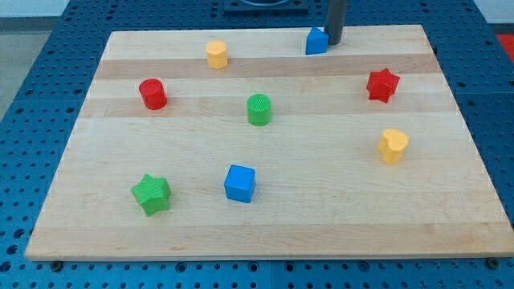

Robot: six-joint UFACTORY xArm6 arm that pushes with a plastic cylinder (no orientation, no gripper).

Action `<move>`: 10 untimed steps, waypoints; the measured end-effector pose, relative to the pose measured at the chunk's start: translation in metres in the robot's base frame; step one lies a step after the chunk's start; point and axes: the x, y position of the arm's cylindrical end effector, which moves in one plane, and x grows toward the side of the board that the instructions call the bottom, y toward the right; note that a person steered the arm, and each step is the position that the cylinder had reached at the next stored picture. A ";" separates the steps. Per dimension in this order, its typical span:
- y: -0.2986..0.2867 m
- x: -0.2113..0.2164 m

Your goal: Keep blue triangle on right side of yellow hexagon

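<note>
The blue triangle point(316, 41) sits near the board's top edge, right of centre. The yellow hexagon point(216, 54) stands to its left, well apart from it. My tip point(335, 42) is at the blue triangle's right side, touching or almost touching it. The rod rises straight out of the view's top.
On the wooden board point(450, 225) also stand a red cylinder point(152, 94), a green cylinder point(259, 109), a red star point(383, 84), a yellow heart point(393, 146), a blue cube point(240, 183) and a green star point(151, 193). Blue perforated table surrounds the board.
</note>
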 end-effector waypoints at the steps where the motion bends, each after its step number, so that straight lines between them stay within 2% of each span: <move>1: 0.000 0.000; 3: -0.047 0.012; 4: -0.049 0.012; 5: -0.091 0.013; 8: -0.097 0.013; 9: -0.137 0.014; 10: -0.149 0.014</move>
